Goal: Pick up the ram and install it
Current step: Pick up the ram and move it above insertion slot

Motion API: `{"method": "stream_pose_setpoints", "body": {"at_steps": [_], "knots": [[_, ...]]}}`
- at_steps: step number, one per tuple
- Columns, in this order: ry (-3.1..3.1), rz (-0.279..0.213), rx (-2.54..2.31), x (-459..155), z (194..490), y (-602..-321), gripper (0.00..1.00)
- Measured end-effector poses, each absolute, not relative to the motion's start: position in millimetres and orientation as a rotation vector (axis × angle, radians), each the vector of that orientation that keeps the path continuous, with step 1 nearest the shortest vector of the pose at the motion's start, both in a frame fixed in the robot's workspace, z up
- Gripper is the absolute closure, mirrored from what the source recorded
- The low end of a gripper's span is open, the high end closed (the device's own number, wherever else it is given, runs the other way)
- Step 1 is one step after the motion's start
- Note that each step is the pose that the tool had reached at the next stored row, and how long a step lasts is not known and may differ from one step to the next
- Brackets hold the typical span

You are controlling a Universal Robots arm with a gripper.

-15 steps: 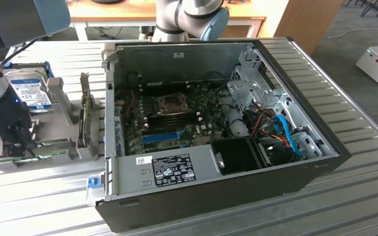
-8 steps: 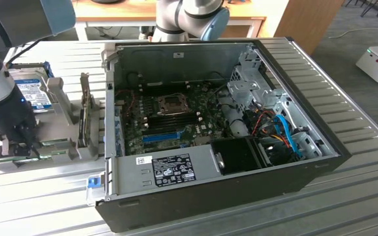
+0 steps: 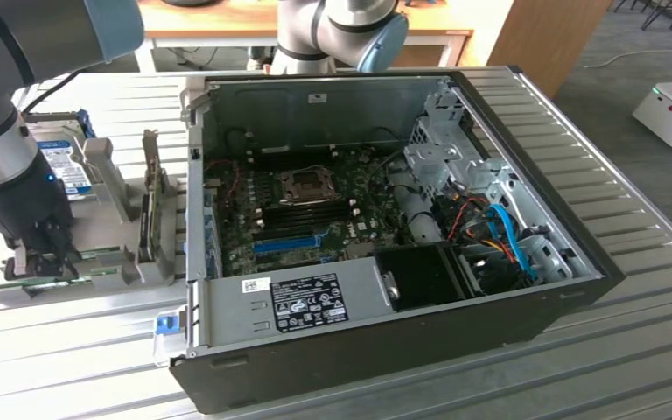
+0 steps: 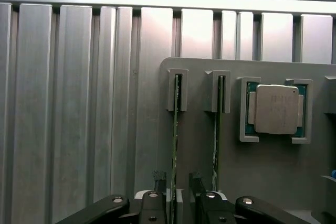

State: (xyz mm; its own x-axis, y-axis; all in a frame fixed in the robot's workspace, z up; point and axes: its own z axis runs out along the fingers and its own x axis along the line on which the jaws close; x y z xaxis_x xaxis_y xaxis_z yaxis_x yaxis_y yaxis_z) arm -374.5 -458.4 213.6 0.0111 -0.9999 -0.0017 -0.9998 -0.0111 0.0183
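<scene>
Ribbed metal table point(image 3: 616, 350), open computer case point(image 3: 371, 354) resting on it, grey parts holder point(image 4: 273, 171) just beside the case.

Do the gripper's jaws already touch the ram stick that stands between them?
Apart. In the wrist view the open gripper straddles the ram, and the grey holder shows between each jaw and the stick.

The arm point(image 3: 3, 140) hangs steeply down at the exterior view's left, wrist vertical, gripper point(image 3: 35, 262) aimed straight down, both fingers point(image 4: 158, 183) standing apart, jaws open.
</scene>
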Motion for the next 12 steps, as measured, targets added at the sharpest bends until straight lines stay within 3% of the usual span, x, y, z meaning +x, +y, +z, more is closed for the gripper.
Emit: {"method": "stream_pose_setpoints", "body": {"at_steps": [12], "knots": [[-2.201, -0.022, 2.225, -374.4, 210.1, -458.4, 0.69]]}}
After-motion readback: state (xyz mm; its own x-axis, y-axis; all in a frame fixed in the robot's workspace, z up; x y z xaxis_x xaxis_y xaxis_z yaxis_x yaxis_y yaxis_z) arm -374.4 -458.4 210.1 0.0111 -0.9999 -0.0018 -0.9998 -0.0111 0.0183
